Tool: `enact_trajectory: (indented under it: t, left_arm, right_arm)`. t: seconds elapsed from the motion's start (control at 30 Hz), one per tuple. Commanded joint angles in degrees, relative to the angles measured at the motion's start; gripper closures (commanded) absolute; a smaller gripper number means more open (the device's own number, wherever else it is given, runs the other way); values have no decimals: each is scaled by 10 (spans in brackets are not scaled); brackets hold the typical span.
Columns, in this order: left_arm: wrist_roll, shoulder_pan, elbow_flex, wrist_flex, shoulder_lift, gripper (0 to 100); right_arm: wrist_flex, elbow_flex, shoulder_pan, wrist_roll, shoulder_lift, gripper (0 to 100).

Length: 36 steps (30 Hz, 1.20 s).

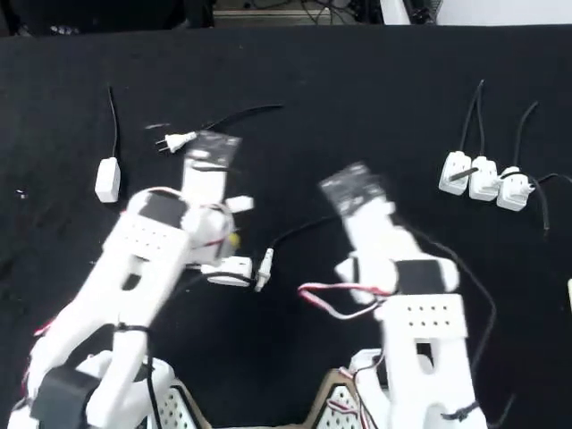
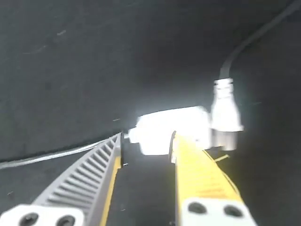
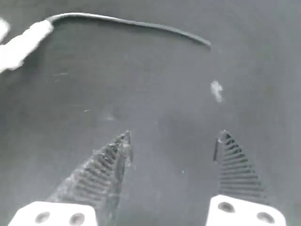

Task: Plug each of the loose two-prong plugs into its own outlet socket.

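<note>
My left gripper [image 2: 148, 143] is part open over a white outlet socket [image 2: 164, 129], one grey finger and one yellow finger [image 2: 197, 169] flanking it. A white two-prong plug [image 2: 225, 117] lies against that socket's side, prongs bare and black cable running off. From above, this socket [image 1: 228, 268] and plug [image 1: 264, 268] sit at mid-table under the left gripper [image 1: 231, 255]. My right gripper [image 3: 171, 139] hangs open over bare black cloth, nothing between its fingers, right of centre in the high view [image 1: 355, 189]. Another loose plug [image 1: 179, 140] lies at the far left.
A single white socket [image 1: 107, 179] with a cable lies at the left. Three white sockets [image 1: 484, 179] sit in a row at the right, black cables trailing from them. A red and white wire [image 1: 335, 299] loops by the right arm.
</note>
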Motion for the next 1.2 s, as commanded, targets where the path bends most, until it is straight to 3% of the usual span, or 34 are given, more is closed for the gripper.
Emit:
enact_trajectory:
  t: [0.0,0.17,0.27,0.5,0.67,0.87,1.0,1.17]
  left_arm:
    - [-46,-121,60,-8,-47,822]
    - [-88,-309,124,-4,-76,820]
    - [-106,-375,154,-7,-81,822]
    - [-253,-459,169,-9,-81,823]
    - [-258,-521,175,-9,-81,823]
    - [-259,-571,175,-9,-81,822]
    - [-301,-572,175,-6,-81,823]
    - [-304,-574,181,-4,-81,823]
  right_arm:
    - [0,-6,-102,82,-5,730]
    - [-22,0,-200,235,-5,730]
    - [-49,11,-238,281,-4,729]
    - [-52,26,-322,346,-3,728]
    - [-57,41,-349,447,-3,730]
    - [-91,22,-349,451,29,730]
    - [-105,-12,-346,455,122,730]
    - [-105,-89,-344,510,233,730]
